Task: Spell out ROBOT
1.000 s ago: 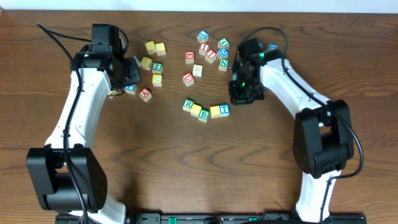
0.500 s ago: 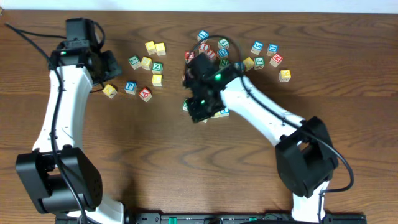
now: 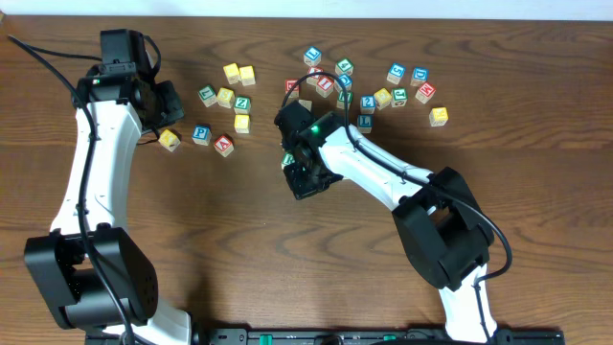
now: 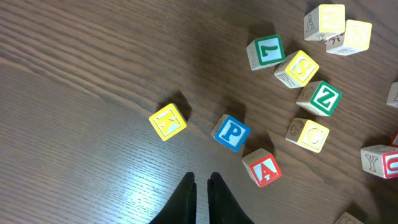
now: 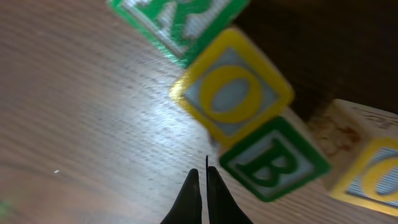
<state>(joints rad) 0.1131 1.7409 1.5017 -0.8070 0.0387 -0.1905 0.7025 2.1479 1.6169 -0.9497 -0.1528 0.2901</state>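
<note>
Cubes in the right wrist view, four: green R (image 5: 186,18), yellow O (image 5: 231,93), green B (image 5: 273,165) in a slanted line, upper left to lower right, second yellow O (image 5: 373,177) off to B's right — mid-table (image 3: 239,249). Right gripper (image 5: 203,186) pinched closed, holding nothing, just beside B. Left gripper (image 4: 202,186) likewise closed on nothing — near blue P (image 4: 231,132), yellow K (image 4: 168,121), red A (image 4: 262,168).

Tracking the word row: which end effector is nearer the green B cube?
Right. Right end effector sits shut beside the B cube; left end effector is far off, by the P cube.
</note>
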